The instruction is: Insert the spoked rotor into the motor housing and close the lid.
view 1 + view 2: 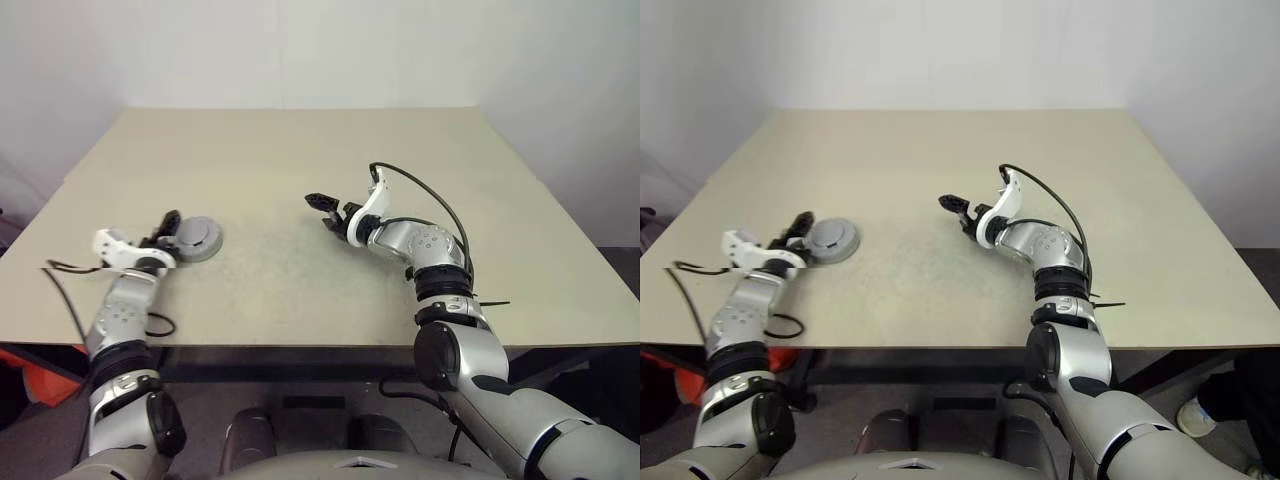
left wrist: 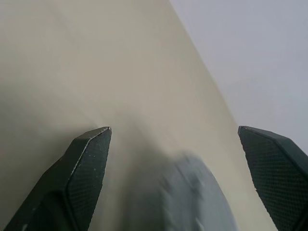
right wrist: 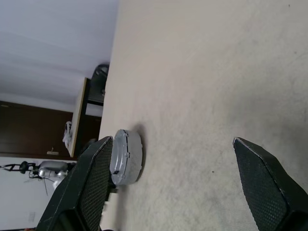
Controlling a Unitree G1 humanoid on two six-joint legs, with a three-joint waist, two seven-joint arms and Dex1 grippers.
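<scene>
Nearest to the robot on its left side, the left tool (image 1: 168,228) sits low over the worktop (image 1: 300,290) with its two black fingers spread wide and nothing between them; its fingertips lie just beside the near-left edge of a round grey assembly. That assembly reads as the lid (image 1: 197,238), a dull grey cap with a raised centre, seated on top of the motor housing (image 3: 126,157), whose pale side wall shows in the right wrist view as a shallow drum lying flat on the worktop. The spoked rotor cannot be made out, so by the look of things it is likely already shut inside, though that is a judgement. The relation that matters is that the stack lies directly ahead of the left tool, slightly toward the robot's right, its round face up and its axis upright. The left arm is plainly the nearer one. Farther out, toward the middle of the worktop, the right tool (image 1: 325,212) hangs above the surface, released and empty, pointing toward the robot's left, well apart from the stack.
</scene>
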